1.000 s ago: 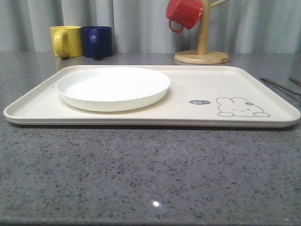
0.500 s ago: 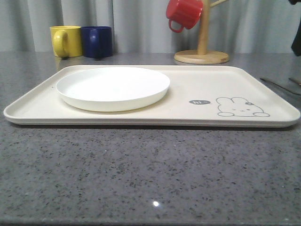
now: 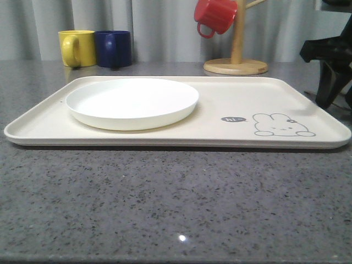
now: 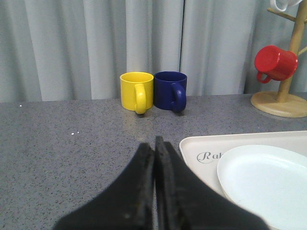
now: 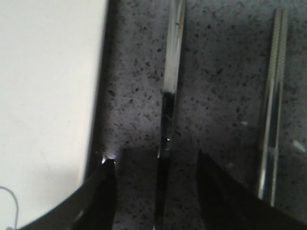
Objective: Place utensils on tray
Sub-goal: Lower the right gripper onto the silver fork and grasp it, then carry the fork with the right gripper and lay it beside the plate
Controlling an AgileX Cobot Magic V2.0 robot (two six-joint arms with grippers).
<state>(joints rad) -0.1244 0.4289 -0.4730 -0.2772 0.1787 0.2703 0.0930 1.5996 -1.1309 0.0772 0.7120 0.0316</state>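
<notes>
The cream tray with a grey bunny drawing lies across the middle of the table. My right gripper hangs low just off the tray's right edge. In the right wrist view it is open, and a slim silver utensil handle lies on the counter between its fingers, not touched by either. A pair of thin silver chopsticks lies parallel further out from the tray's rim. My left gripper is shut and empty above the counter, near the tray's corner.
A round white plate sits on the tray's left half. A yellow mug and a blue mug stand at the back left. A wooden mug tree holding a red mug stands behind the tray.
My right arm has come into the front view from the upper right and dropped beside the tray's right edge, covering the utensils there. Tray, plate and mugs have not moved.
</notes>
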